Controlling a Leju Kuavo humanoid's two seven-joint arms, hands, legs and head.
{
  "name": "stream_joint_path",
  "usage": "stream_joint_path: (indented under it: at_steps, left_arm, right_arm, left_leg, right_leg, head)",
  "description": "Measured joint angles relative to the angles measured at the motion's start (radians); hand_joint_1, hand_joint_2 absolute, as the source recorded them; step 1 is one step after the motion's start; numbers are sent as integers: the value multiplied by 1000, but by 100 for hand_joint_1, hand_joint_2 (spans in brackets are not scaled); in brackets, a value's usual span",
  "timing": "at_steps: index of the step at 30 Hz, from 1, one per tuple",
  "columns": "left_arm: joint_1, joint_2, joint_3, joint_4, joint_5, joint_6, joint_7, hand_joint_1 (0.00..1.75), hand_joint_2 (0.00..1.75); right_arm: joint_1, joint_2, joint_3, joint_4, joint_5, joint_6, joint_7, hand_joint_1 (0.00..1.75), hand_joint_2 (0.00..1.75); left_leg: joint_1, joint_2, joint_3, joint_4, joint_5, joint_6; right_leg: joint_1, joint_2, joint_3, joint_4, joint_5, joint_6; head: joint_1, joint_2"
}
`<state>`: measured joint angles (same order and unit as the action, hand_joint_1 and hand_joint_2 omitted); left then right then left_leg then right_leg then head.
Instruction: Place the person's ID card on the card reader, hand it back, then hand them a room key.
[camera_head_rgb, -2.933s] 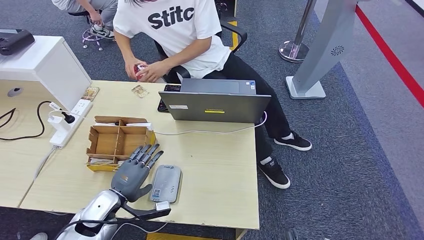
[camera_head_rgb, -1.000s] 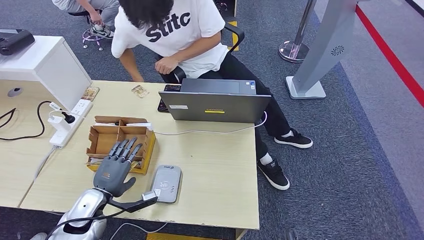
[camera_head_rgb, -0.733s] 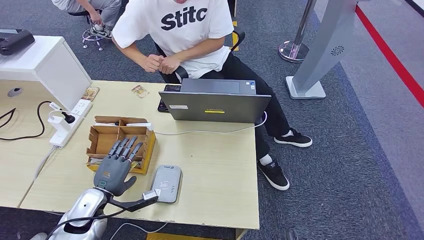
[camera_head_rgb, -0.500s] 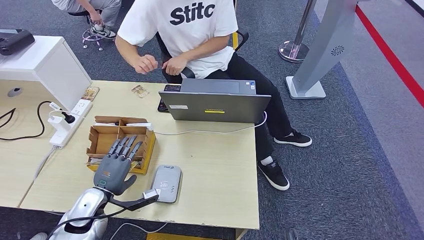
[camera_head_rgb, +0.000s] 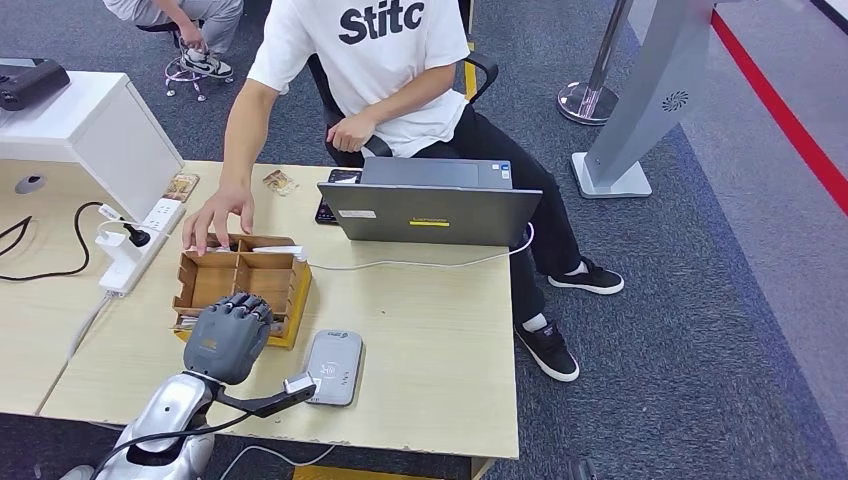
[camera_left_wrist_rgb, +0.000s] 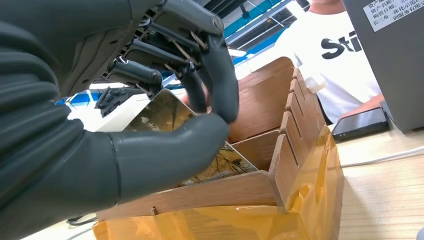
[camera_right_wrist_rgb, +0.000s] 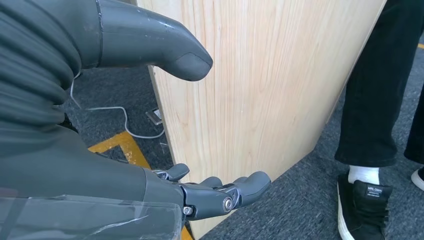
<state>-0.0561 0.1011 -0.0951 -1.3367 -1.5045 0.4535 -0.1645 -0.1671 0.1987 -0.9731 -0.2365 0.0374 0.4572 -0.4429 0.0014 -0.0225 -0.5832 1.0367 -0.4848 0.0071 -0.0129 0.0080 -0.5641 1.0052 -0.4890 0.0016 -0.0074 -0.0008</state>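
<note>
While the left hand (camera_head_rgb: 229, 338) is curling over the near compartment of the wooden card box (camera_head_rgb: 240, 288), its thumb and fingers are closed together beside a gold-patterned room key card (camera_left_wrist_rgb: 165, 112), which the left wrist view shows standing tilted inside that compartment, its lower part sitting behind the box's front wall. The box is resting on the light wooden table (camera_head_rgb: 430, 330), and the grey card reader (camera_head_rgb: 331, 367) is lying flat just beside the box, nearer the table's front edge and to the right of the left hand. A person in a white printed shirt is sitting behind the table and is reaching one hand (camera_head_rgb: 215, 215) down to the far rim of the same box. A grey laptop (camera_head_rgb: 430, 210) is standing open near the person, with a dark phone (camera_head_rgb: 330, 195) beside it and a white power strip (camera_head_rgb: 135, 250) lying on the adjoining table. The right hand (camera_right_wrist_rgb: 150, 150) is hanging beside the table's wooden side panel with its fingers spread apart and holding nothing.
</note>
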Motion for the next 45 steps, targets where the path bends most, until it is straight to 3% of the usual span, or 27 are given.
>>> stream_joint_path:
  at_steps: [17, 18, 21, 22, 31, 45]
  left_arm:
    - [0, -11, 9, -9, 24, 16, -14, 175, 175]
    - [0, -17, 12, -18, 29, 20, -15, 150, 175]
    - [-3, -38, 24, -59, 39, 16, -21, 19, 175]
    - [-4, -43, 27, -71, 40, 11, -24, 0, 175]
    - [1, -55, 30, -95, 47, -17, -62, 0, 175]
    - [8, -23, 29, -69, 52, -30, -67, 0, 175]
  right_arm:
    - [0, 0, 1, 0, -5, 4, 2, 0, 175]
    - [0, 0, 1, 0, -6, 5, 2, 0, 175]
    - [0, 0, 1, 0, -7, 6, 2, 0, 175]
    - [0, 0, 1, 0, -8, 6, 2, 0, 175]
    - [0, 0, 1, 0, -17, 13, 2, 0, 175]
    - [0, 0, 1, 0, -21, 14, 3, 0, 175]
  left_leg:
    - [0, 0, 0, 0, 0, 0]
    - [0, 0, 0, 0, 0, 0]
    - [0, 0, 0, 0, 0, 0]
    - [0, 0, 0, 0, 0, 0]
    - [0, 0, 0, 0, 0, 0]
    - [0, 0, 0, 0, 0, 0]
  right_leg:
    - [0, 0, 0, 0, 0, 0]
    - [0, 0, 0, 0, 0, 0]
    - [0, 0, 0, 0, 0, 0]
    - [0, 0, 0, 0, 0, 0]
    - [0, 0, 0, 0, 0, 0]
    - [0, 0, 0, 0, 0, 0]
  head:
    - [0, 0]
    - [0, 0]
    - [0, 0]
    - [0, 0]
    - [0, 0]
    - [0, 0]
